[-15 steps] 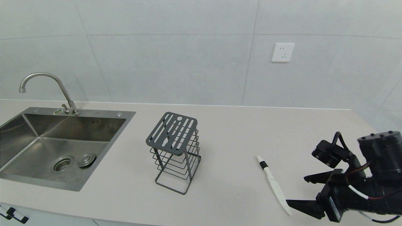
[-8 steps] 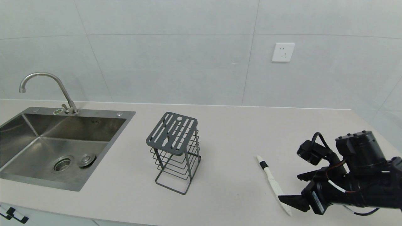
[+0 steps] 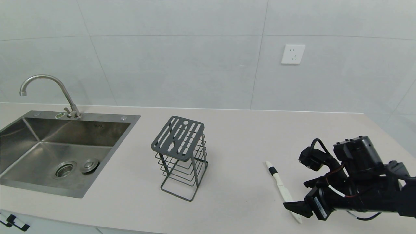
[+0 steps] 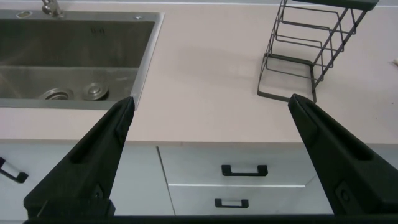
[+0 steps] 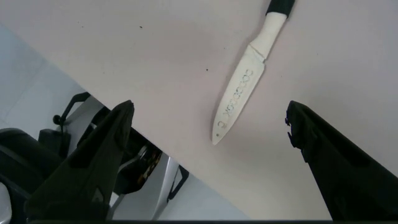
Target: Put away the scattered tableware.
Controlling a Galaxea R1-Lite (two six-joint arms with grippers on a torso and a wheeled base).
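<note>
1. My right pincer (image 3: pixel 295 195) is spread wide and holds nothing. It hangs over the blade end of the white knife (image 3: pixel 281 189), which sits between my two fingers.
2. The knife lies flat on the bench (image 3: pixel 240 136), with its tip close to the front edge and its black-banded handle pointing toward the wall.
3. To grip well, I judge I should come straight down with my fingers square across the knife. Closing nearer the handle than the tip should keep it from pivoting or skidding off the edge.
4. The slotted rack (image 3: pixel 179 152) stands well apart to my left and is probably where the knife belongs.
5. My left pincer (image 4: pixel 208 112) is also spread and empty, in front of the bench.
</note>
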